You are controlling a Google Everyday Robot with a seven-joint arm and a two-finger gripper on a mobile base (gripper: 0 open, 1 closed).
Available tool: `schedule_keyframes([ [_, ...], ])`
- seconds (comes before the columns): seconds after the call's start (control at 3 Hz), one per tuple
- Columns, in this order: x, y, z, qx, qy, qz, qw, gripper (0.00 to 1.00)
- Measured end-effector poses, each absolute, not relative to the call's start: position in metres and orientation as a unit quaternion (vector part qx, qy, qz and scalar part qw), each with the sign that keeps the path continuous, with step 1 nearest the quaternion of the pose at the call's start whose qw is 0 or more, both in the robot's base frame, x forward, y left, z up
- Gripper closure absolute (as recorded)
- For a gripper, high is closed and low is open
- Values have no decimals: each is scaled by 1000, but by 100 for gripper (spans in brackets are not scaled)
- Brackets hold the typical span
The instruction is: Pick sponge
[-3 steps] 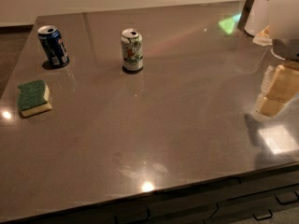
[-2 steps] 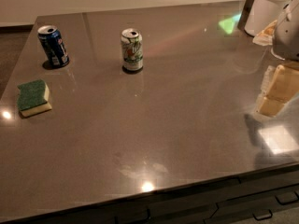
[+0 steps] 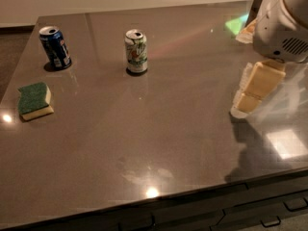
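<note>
While the gripper [image 3: 244, 105] hangs at right, wide open | sponge [image 3: 34, 100] far left on table [image 3: 159, 143] | likely light, squashy | pinch foam sides

Dim, seemingly overhead light, table [image 3: 168, 129] glare, shadow under gripper [image 3: 243, 104] at right

No lettering can be read. The blue soda can [image 3: 55, 47] and the white-and-green soda can [image 3: 136, 51], both well to the left of the claw [image 3: 246, 100], carry printed designs whose words cannot be made out. The claw hangs high over the right side of the surface [image 3: 168, 143].
</note>
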State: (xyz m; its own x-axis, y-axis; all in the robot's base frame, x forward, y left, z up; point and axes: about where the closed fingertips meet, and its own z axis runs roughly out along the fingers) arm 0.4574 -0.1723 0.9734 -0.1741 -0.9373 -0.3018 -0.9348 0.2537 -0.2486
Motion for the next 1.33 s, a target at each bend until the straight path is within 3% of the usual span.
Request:
schedule_keyframes([
  [1.33, 506, -26, 939, -604, 751, 45, 263, 0],
])
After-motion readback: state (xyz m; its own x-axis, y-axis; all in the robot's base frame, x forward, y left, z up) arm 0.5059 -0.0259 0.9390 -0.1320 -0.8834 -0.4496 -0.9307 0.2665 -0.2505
